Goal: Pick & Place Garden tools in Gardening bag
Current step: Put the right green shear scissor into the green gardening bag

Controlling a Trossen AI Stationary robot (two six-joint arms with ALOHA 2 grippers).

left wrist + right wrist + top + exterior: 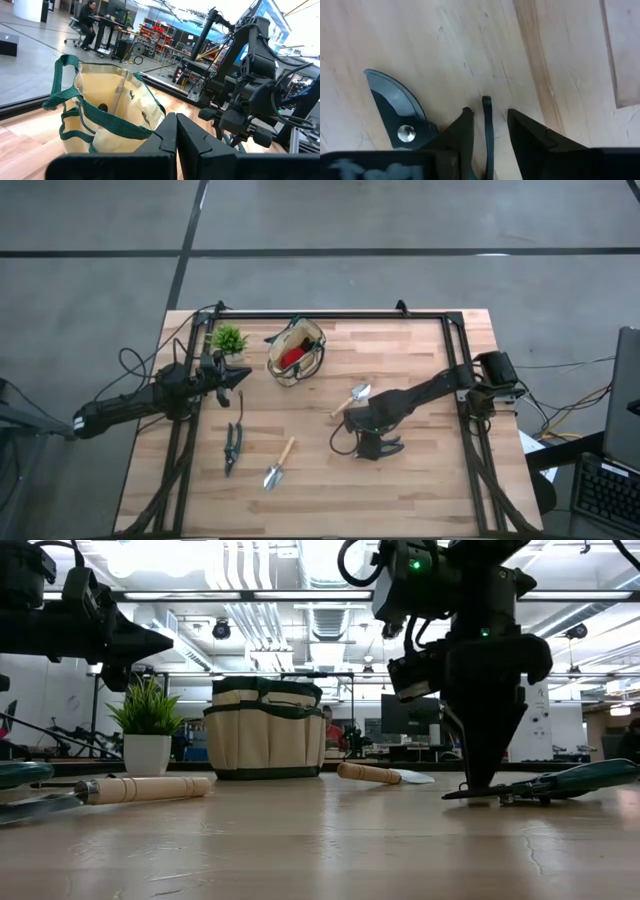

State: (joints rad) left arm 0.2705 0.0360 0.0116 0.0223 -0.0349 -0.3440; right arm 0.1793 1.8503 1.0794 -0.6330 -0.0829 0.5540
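Counts: two trowels with wooden handles, one [352, 399] near bench centre just beside my right arm, the other [278, 465] toward the near edge. Two pairs of shears: the dark pair [232, 447] lies left of that second trowel, and the teal-handled pair [385, 446] lies under my right end effector. One gardening bag [296, 351] stands upright near the far edge with one red item [291, 357] inside it. One potted plant [229, 340] stands just left of the bag.

High view alone shows the red item inside the bag. Low view shows the bag from the side, hiding its contents, but shows the teal shears [560, 783] lying flat on the bench [330, 840] and my right end effector's tip down at the surface. Right wrist view alone shows the shears' curved blade [395, 107] and pivot bolt up close. Left wrist view shows the bag's open mouth and green handles.

My right arm reaches in from the right edge, wrist bent straight down. My right end effector [489, 127] has its fingers partly apart, straddling one thin arm of the teal shears, not yet closed on it.

My left arm stretches in from the left edge, raised above the bench near the plant. My left end effector [176, 131] has its fingers pressed together, holding nothing, pointing toward the bag.
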